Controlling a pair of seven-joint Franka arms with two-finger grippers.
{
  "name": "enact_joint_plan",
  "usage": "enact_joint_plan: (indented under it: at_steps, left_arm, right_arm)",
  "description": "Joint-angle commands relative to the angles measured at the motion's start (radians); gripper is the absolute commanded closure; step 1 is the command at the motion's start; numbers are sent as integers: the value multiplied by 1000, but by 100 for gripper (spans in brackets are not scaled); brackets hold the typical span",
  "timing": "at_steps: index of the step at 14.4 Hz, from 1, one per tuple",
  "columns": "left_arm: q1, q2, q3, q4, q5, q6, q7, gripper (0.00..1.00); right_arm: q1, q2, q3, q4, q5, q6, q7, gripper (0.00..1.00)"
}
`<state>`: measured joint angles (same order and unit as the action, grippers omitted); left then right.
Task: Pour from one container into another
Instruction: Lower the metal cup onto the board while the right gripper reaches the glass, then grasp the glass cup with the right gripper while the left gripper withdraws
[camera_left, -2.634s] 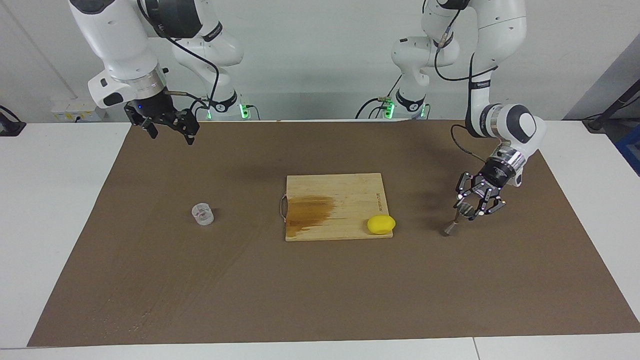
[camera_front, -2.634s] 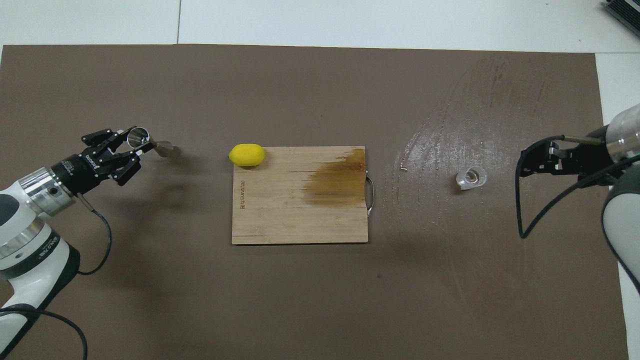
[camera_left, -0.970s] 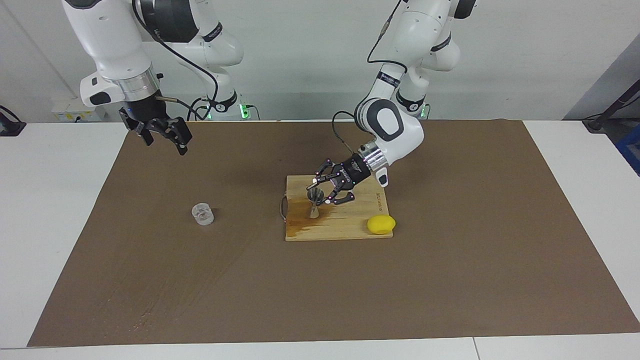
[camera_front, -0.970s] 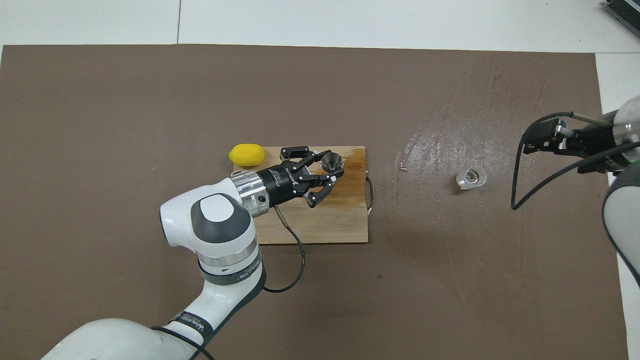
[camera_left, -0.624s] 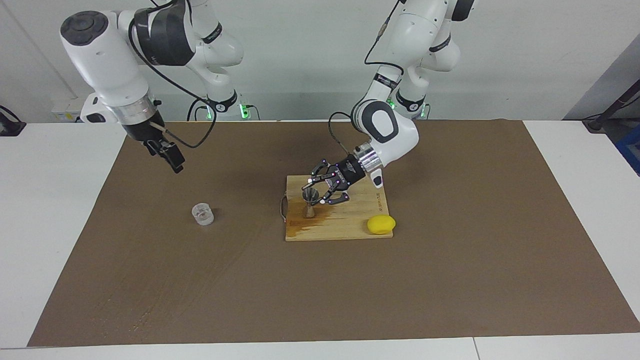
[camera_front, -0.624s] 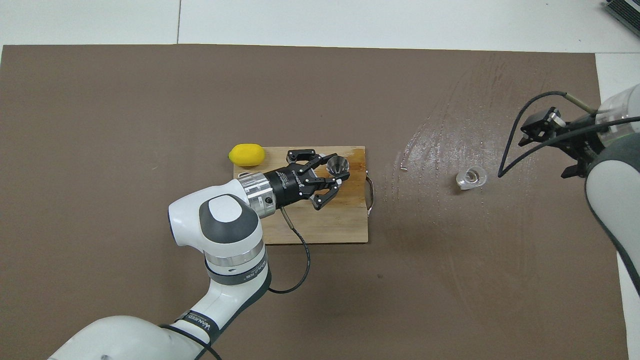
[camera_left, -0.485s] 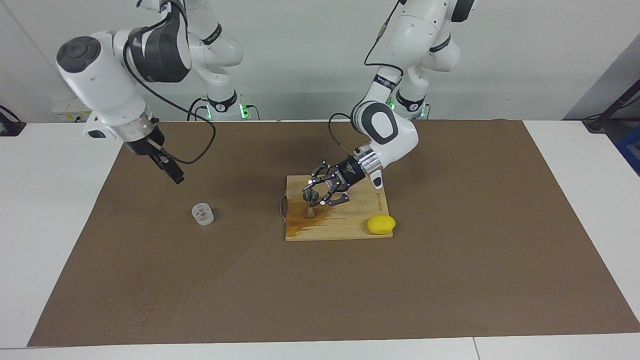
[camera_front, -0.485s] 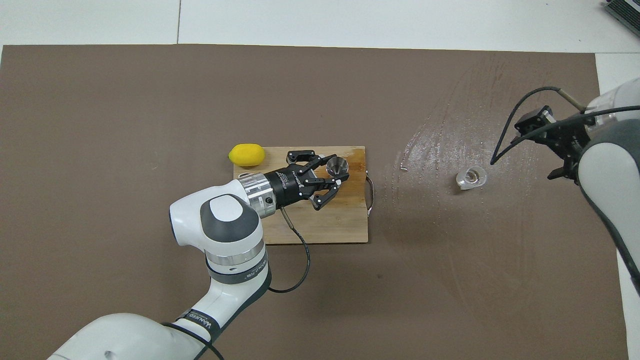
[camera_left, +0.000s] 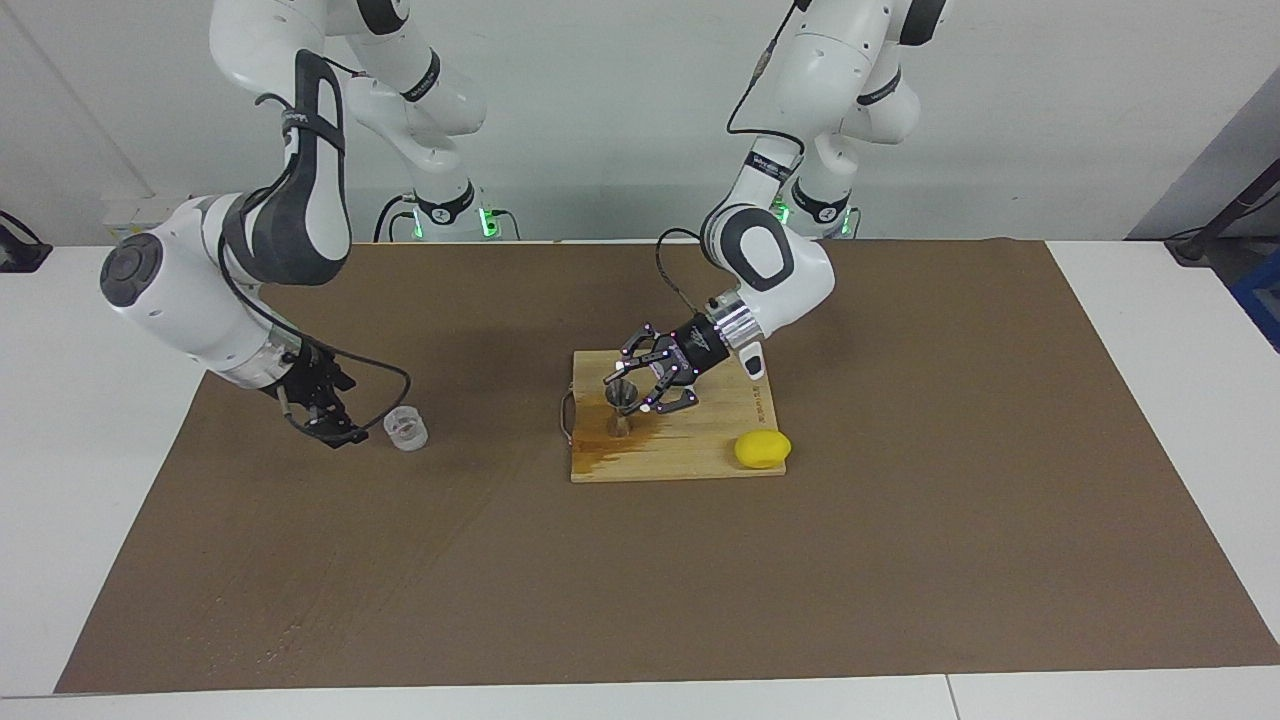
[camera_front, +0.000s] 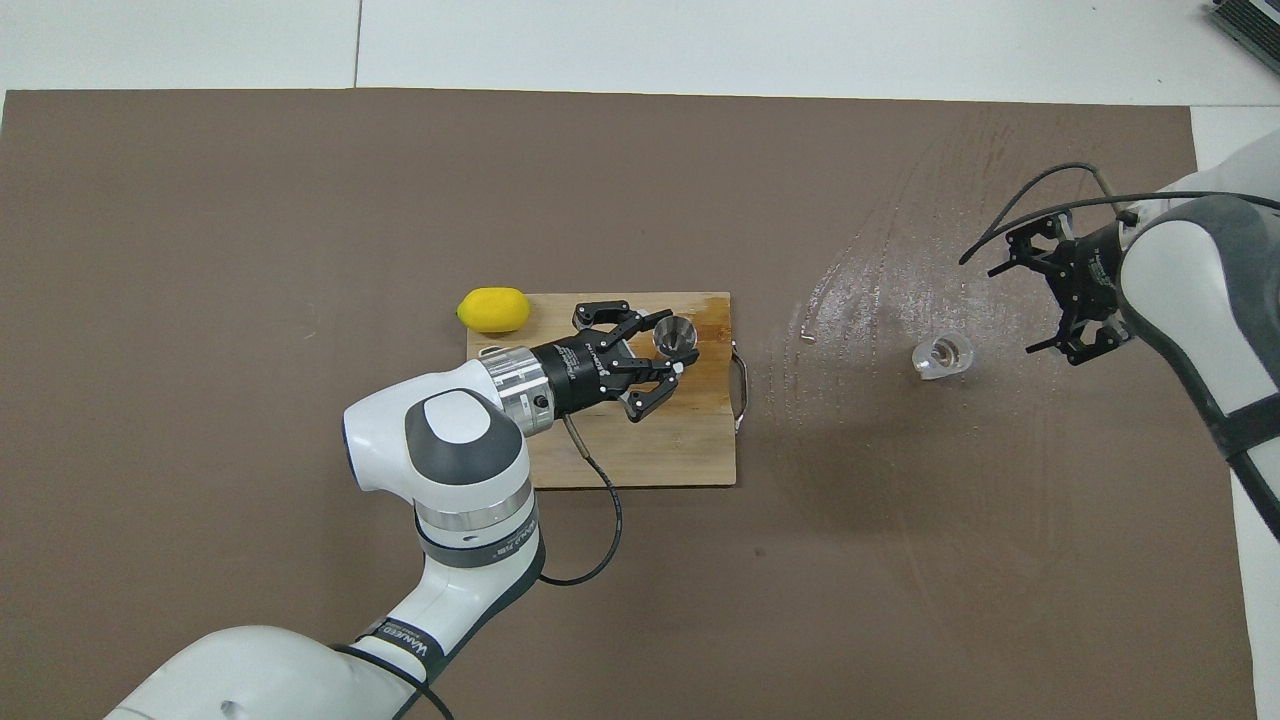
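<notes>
A: What can you make out at the right arm's end?

B: The right end effector (camera_left: 338, 425) is well above the mat (camera_left: 900, 520), higher than the cup (camera_left: 405, 428) and off to its side, and not touching it. In the facing view it is edge-on. From overhead its jaws stand spread wide with nothing in them, and the arm is cut off at the frame's edge.

A: Is there anything in the cup?

B: I can't tell, it's clear and too small. It stands upright on the mat, well apart from the board (camera_left: 700, 445).

A: And the jigger?

B: The jigger (camera_left: 619, 420) stands upright on the board's dark stain, at the handle end. The left end effector (camera_left: 630, 390) is around its upper cone, and its links partly hide the rim. I cannot tell whether it pinches the jigger or only straddles it.

A: Anything else?

B: A lemon (camera_left: 762, 448) on the board's corner toward the left arm's end, farther from the robots than the jigger
</notes>
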<state>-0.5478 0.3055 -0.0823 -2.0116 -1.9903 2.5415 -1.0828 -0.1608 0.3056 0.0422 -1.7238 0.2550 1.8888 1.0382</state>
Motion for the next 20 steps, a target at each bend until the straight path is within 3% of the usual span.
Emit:
enact_joint_plan:
  at_steps: [1,5,8,12,15,18,19,20]
  left_arm:
    - [-27,4,21,11,-22,22,4,0]
    - [-24,-58,22,-2,-10,25,4,0]
    - [44,-123,23,-3,91,23,-11,0]
    - [120,-129,24,43,439,31,-17,0]
    - [190,-135,24,79,627,66,-17,0]
    - [248,-131,21,123,940,121,-19,0]
    - [262,-126,22,135,1026,123,-19,0]
    - [276,-125,24,142,1094,132,-17,0]
  right_arm:
    - [-43,-20,10,-101,68,73,32,2]
    - [-63,29,10,-128,130,85,29,2]
    - [-71,67,11,-128,154,119,22,2]
    - [-66,101,11,-151,233,137,-36,3]
    - [-48,93,11,-212,295,194,-49,3]
    - [-39,86,15,-240,342,210,-55,5]
    - [-39,86,18,-238,342,208,-56,11]
    - [-39,86,18,-238,342,204,-75,26]
